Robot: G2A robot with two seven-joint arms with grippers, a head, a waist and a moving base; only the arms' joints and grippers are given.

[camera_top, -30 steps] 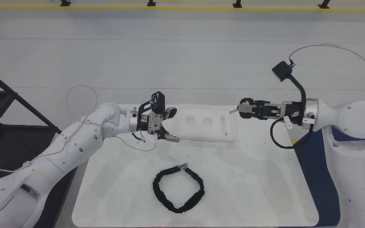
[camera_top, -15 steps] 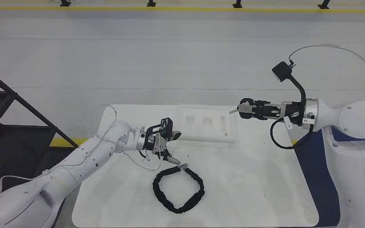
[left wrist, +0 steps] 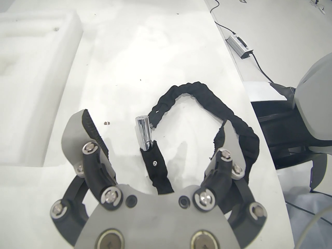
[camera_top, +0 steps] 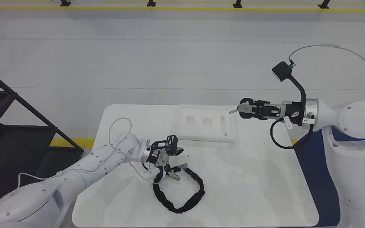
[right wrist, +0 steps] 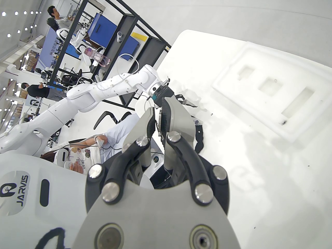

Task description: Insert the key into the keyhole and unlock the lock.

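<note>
The lock is a black fabric-covered chain loop (camera_top: 181, 195) lying on the white table, with a silver cylinder end (left wrist: 143, 132) sticking out of its sleeve. My left gripper (left wrist: 154, 123) stands open just above it, one finger on each side of the cylinder and apart from it; the top view shows this gripper (camera_top: 170, 167) at the loop's far end. My right gripper (camera_top: 235, 110) hangs near the foam tray's right end, fingers pressed together (right wrist: 158, 107), with a thin metal piece, apparently the key (camera_top: 231, 112), poking out of them.
A white foam tray (camera_top: 205, 122) with several rectangular recesses lies at the back of the table (camera_top: 256, 182). A black metal rack (camera_top: 17, 108) stands off the table's left side. Bare tabletop stretches to the right of the chain.
My left arm has swung from the foam tray's edge toward the near side, bringing its open gripper down over the lock's silver end. The right arm has stayed still.
</note>
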